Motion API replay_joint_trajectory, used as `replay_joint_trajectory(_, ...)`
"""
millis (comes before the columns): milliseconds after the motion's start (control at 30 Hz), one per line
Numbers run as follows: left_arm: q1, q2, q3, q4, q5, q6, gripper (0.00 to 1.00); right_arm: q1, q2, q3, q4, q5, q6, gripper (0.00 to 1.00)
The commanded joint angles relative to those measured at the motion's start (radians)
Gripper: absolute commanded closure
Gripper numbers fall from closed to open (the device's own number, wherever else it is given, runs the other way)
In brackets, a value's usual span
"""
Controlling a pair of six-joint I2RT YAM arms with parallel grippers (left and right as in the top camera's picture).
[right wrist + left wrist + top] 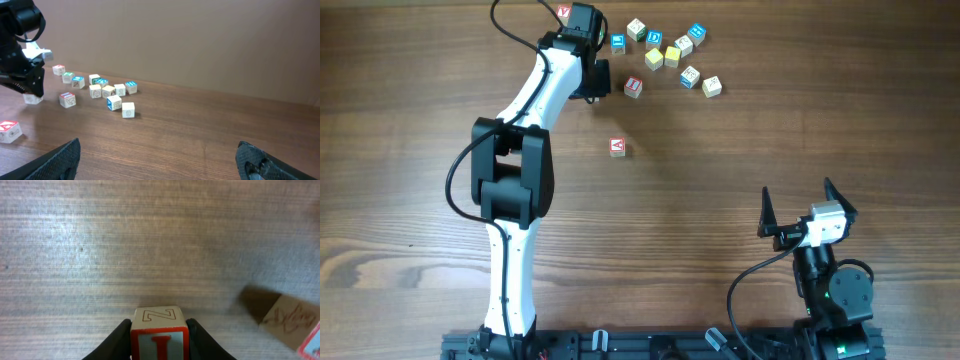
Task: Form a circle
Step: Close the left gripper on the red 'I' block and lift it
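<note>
A brown wood-grain table (pixel 770 130) with darker streaks fills the overhead view under soft, even light, and a plain, flat, matte brown wall (pixel 200 40) rises directly behind its far edge.

Two arms stand here, the left arm (pixel 515 170) and the right arm (pixel 830 280), with one pincer apiece: left pincer (pixel 159 325) and right pincer (pixel 797 192).

The wooden letter cubes, placed from the left pincer:
- One red-framed cube (pixel 160 339) sits between its fingers.
- One red-lettered cube (pixel 566 12) lies just beyond it.
- Ten lie in the cluster (pixel 672 56) to its right.
- One lone red cube (pixel 616 147) lies on the counter (pixel 800 110), nearer the arm bases.

That makes thirteen for certain. A green-faced cube (pixel 68 77) close by the pincer looks like a fourteenth.
</note>
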Motion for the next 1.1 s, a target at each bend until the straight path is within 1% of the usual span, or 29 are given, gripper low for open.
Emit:
replay_joint_trajectory(0, -0.001, -0.025, -0.007, -0.047, -0.017, 0.050, 0.62, -0.005, -0.005, -0.001, 0.005, -0.008, 0.005, 0.00)
replay_joint_trajectory(67, -0.001, -0.035, -0.007, -0.047, -0.017, 0.050, 0.60, -0.005, -0.005, -0.001, 0.005, -0.008, 0.004, 0.00)
replay_joint_trajectory(100, -0.001, -0.037, -0.007, -0.043, -0.017, 0.050, 0.51, -0.005, -0.005, -0.001, 0.005, -0.008, 0.005, 0.00)
replay_joint_trajectory(200, -0.001, -0.037, -0.007, -0.040, -0.017, 0.050, 0.50, -0.005, -0.005, -0.001, 0.005, -0.008, 0.004, 0.00)
replay_joint_trajectory(400, -0.001, -0.055, -0.006, -0.040, -0.017, 0.050, 0.57, -0.005, -0.005, -0.001, 0.005, -0.008, 0.004, 0.00)
replay_joint_trajectory(733, -0.001, -0.061, -0.006, -0.037, -0.017, 0.050, 0.59, -0.005, -0.005, -0.001, 0.005, -0.008, 0.005, 0.00)
replay_joint_trajectory(933, -0.001, -0.061, -0.006, -0.040, -0.017, 0.050, 0.64, -0.005, -0.005, -0.001, 0.005, -0.008, 0.004, 0.00)
replay_joint_trajectory(1000, -0.001, -0.063, -0.006, -0.047, -0.016, 0.049, 0.71, -0.005, -0.005, -0.001, 0.005, -0.008, 0.005, 0.00)
replay_joint_trajectory(1033, -0.001, -0.072, -0.006, -0.057, -0.016, 0.049, 0.77, -0.005, -0.005, -0.001, 0.005, -0.008, 0.005, 0.00)
replay_joint_trajectory(1067, -0.001, -0.078, -0.006, -0.061, -0.016, 0.049, 0.78, -0.005, -0.005, -0.001, 0.005, -0.008, 0.004, 0.00)
